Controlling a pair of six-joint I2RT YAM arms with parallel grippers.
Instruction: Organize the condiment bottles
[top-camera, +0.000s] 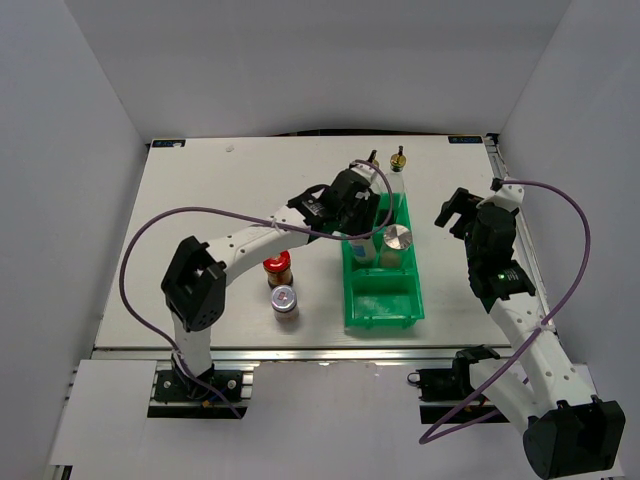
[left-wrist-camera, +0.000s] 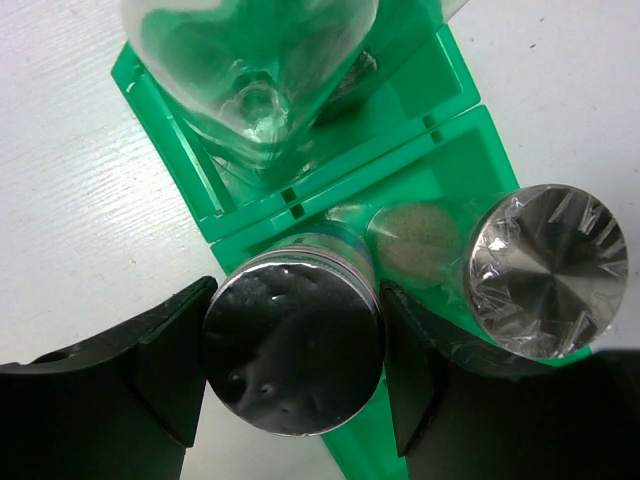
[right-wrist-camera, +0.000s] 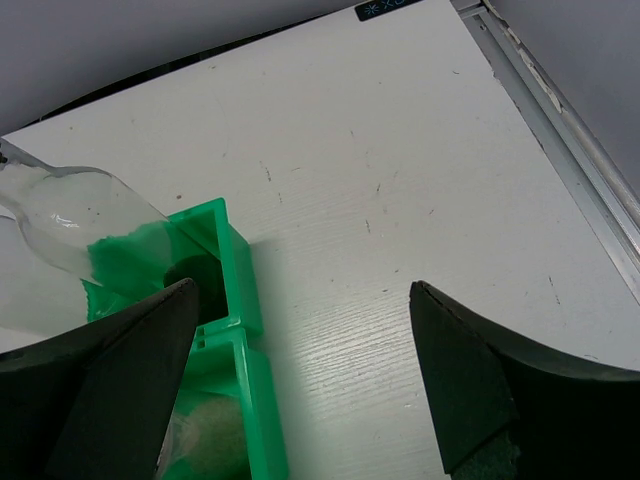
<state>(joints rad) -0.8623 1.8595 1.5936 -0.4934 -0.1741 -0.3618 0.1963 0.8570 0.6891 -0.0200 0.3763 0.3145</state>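
Now the left gripper (left-wrist-camera: 295, 335) is clamping a silver-lidded jar (left-wrist-camera: 292, 385) in the green bin's (left-wrist-camera: 455, 160) middle compartment; the right gripper (right-wrist-camera: 300, 300) is hanging spread apart beside that bin.

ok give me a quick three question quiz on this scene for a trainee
1. True or false: the right fingers hold a bottle.
2. How many condiment bottles stand on the table, outside the green bin?
3. The left fingers close on: A) nothing B) a silver-lidded jar C) a spoon

Key: 1 false, they are open and empty; 2 two, the red-capped jar and a silver-lidded one; 3 B.
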